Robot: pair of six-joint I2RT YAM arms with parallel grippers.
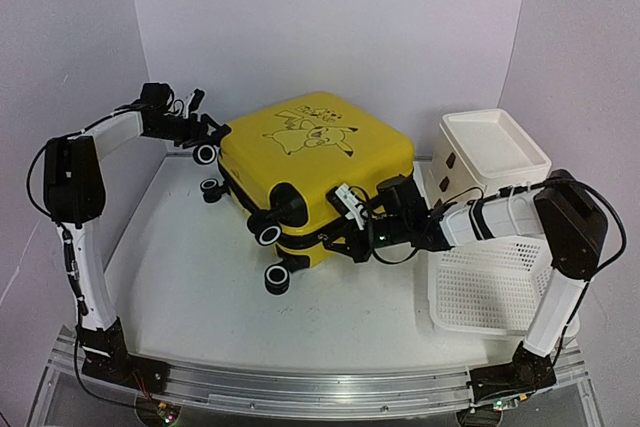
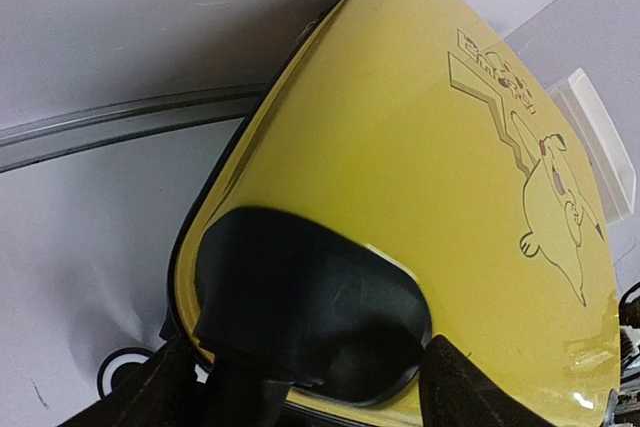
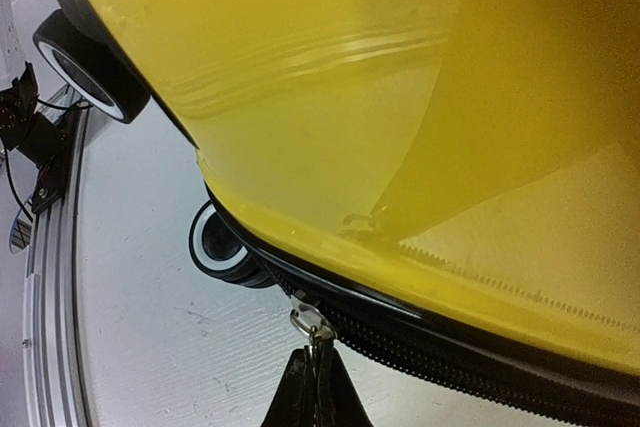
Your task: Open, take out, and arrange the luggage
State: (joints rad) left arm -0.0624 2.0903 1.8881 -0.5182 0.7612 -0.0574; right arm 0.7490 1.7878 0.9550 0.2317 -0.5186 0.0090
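Looking for writing first, I find only a short line of lettering beside the black Pikachu drawing [image 1: 312, 130] on the lid, too small to read; I see no brand mark.

The luggage [image 1: 320, 162] lies flat at the middle of the frame, lid up and zipped shut, with its wheels towards the left and lower left.

My left gripper [image 1: 208, 133] sits at the case's upper-left corner. In the left wrist view its fingers [image 2: 150, 392] are spread wide on either side of the black wheel housing [image 2: 310, 307]; I cannot tell whether they press on it.

My right gripper [image 3: 315, 387] is at the case's front edge, lower centre. Its fingers are pressed together, pinching the metal zipper pull [image 3: 312, 324] on the black zipper band [image 3: 450, 357].

The table [image 1: 180, 277] is white and lightly scuffed, with pale walls behind and at both sides. At the right stand a white cabinet [image 1: 490, 147] and, below it, a white perforated basket [image 1: 490, 287]. An aluminium rail [image 1: 300, 387] runs along the bottom.
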